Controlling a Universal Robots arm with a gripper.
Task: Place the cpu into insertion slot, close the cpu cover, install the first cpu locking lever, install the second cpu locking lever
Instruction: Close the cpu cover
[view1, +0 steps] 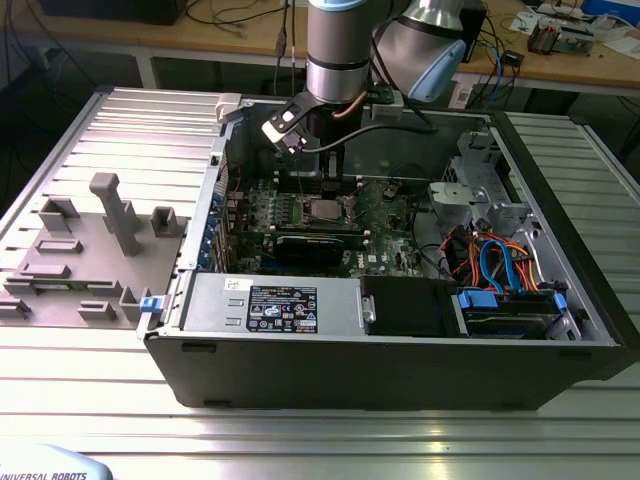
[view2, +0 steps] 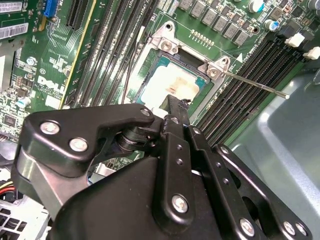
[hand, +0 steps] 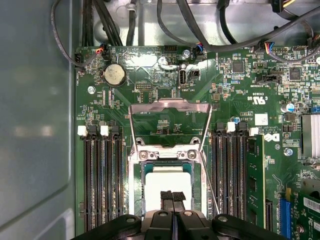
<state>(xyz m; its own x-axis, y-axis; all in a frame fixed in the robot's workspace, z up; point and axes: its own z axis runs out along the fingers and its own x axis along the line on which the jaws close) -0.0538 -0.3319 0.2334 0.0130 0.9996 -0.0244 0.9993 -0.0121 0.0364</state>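
Directly beneath the end effector (hand: 172, 195), its fingers pressed together on nothing, the cpu (hand: 167, 180) lies in the insertion slot (hand: 134, 190). Beyond it, the cpu cover (hand: 170, 106) stands swung open toward the motherboard's (hand: 235, 100) cabled edge.

An open computer case (view1: 400, 370) sits on a ribbed metal table (view1: 300, 440), grey fixture blocks (view1: 120, 220) beside it.

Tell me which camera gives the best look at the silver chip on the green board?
The first wrist view: the cpu faces the camera squarely in the insertion slot, with the gripper covering one edge. The second wrist view shows it slanted, partly behind the gripper. The exterior view shows a tiny square.
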